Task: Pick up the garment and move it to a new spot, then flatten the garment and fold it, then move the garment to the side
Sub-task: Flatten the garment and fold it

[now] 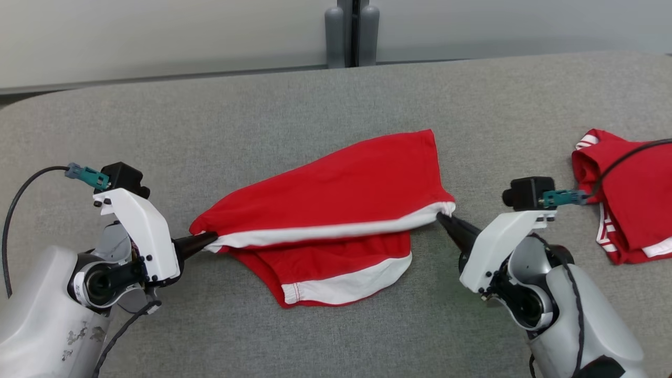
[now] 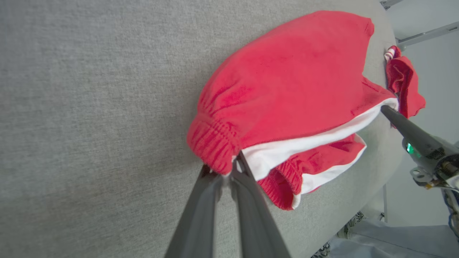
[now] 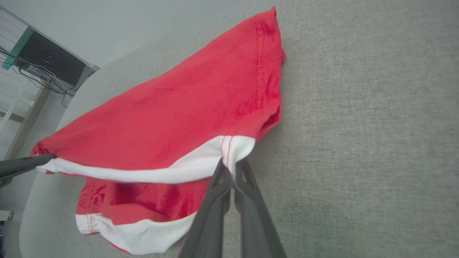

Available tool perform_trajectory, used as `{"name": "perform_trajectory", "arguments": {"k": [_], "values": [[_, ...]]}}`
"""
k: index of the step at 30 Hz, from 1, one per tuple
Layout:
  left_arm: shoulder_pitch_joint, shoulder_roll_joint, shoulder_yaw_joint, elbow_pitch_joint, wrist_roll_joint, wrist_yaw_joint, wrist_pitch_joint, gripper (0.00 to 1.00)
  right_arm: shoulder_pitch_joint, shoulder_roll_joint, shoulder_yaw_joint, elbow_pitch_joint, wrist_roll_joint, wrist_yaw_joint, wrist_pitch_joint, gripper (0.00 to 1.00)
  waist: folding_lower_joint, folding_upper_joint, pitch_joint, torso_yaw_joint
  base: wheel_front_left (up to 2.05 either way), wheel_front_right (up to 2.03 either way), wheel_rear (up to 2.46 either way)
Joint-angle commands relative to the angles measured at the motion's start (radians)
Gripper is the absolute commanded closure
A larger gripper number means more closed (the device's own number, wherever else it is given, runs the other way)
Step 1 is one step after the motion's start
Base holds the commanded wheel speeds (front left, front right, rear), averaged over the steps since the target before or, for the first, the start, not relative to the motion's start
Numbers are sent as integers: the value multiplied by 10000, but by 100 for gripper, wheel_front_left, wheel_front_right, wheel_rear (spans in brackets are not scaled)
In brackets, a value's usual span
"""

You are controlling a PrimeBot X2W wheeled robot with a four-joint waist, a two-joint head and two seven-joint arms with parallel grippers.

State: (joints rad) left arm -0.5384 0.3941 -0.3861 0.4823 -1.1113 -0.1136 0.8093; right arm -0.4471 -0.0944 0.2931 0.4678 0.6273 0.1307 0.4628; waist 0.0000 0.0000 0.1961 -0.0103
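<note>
The garment [image 1: 336,184] is a pair of red shorts with white side bands, lying on the grey cloth table and folded partly over itself. My left gripper [image 1: 210,240] is shut on its left corner, at the gathered red waistband [image 2: 215,147]. My right gripper [image 1: 443,216] is shut on its right corner, where the white band [image 3: 233,148] ends. The white-edged fold is stretched taut between both grippers and lifted a little. A lower layer [image 1: 336,278] with a white band lies flat on the table beneath it.
A second red and white garment [image 1: 630,210] lies crumpled at the table's right edge, close behind my right arm. A dark cable [image 1: 625,157] crosses it. The table's far edge [image 1: 210,79] meets a pale wall with a grey post [image 1: 352,34].
</note>
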Motion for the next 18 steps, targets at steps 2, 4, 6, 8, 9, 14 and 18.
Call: {"name": "perform_trajectory", "arguments": {"k": [2,4,6,8,9,14,18], "values": [[-20,94,79,-124,-60,-72,-96,100,-56,-167,-13,-163,244,-1,-422,100,0,0,-298,-28,0,0,0],[13,144,124,-294,-92,-82,-202,100,-81,-257,-14,-366,513,0,-768,100,0,0,-462,-49,0,0,0],[-38,190,164,-551,-72,-96,-299,100,-162,-432,-75,-626,750,0,-1118,100,0,0,-554,-74,0,0,0],[-257,263,266,-857,18,-102,-504,100,-373,-551,-90,-842,949,-1,-1363,100,0,0,-525,-132,0,0,0],[-408,288,306,-999,74,-78,-582,100,-549,-625,-119,-906,1027,-1,-1489,100,0,0,-467,-160,0,0,0],[-1698,351,351,-1376,679,196,-876,100,-2055,-905,-142,-894,1506,0,-1786,100,0,0,263,-288,0,0,0],[-3445,287,228,-1211,1325,282,-984,100,-3885,-1173,-121,-497,1742,-1,-1911,100,0,0,1159,-320,0,0,0]]}}
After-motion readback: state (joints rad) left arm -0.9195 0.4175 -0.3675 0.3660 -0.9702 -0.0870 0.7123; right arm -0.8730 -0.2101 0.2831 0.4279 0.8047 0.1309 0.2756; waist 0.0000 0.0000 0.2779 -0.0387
